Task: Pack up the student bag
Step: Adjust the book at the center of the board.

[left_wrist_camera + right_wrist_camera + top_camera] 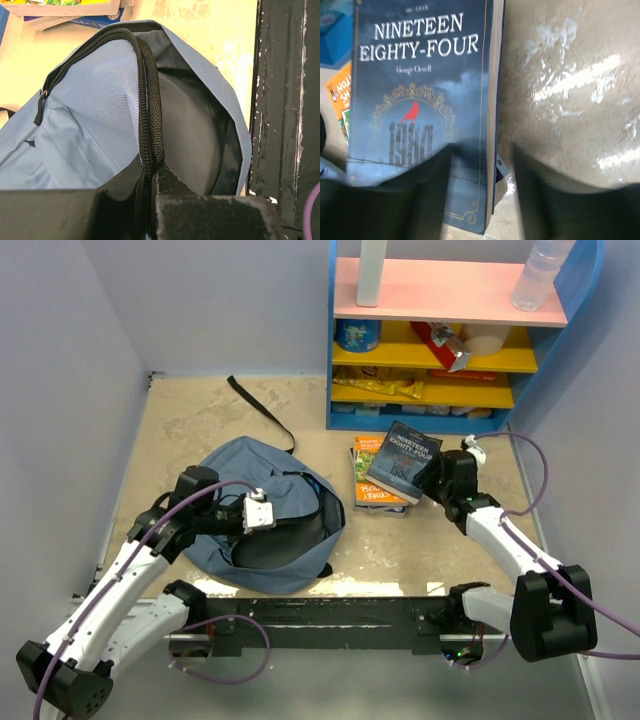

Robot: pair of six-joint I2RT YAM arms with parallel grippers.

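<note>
The slate-blue student bag (pixel 240 485) lies on the floor at centre left, its mouth open to the right and its dark lining (pixel 192 135) showing. My left gripper (pixel 268 513) is shut on the bag's black zipper rim (pixel 150 100) and holds it up; its tips also show in the left wrist view (pixel 152 172). My right gripper (pixel 440 483) is open at the right edge of the dark blue book "Nineteen Eighty-Four" (pixel 403 458), which lies tilted on the book stack (pixel 372 492). In the right wrist view, the gripper (pixel 482 160) has its jaws on either side of the book (pixel 420 90).
A blue shelf unit (pixel 345 370) with pink and yellow shelves holds snacks and bottles at the back right. A black bag strap (pixel 262 408) trails across the floor behind the bag. The black mounting rail (pixel 320 615) runs along the near edge. Grey walls close in both sides.
</note>
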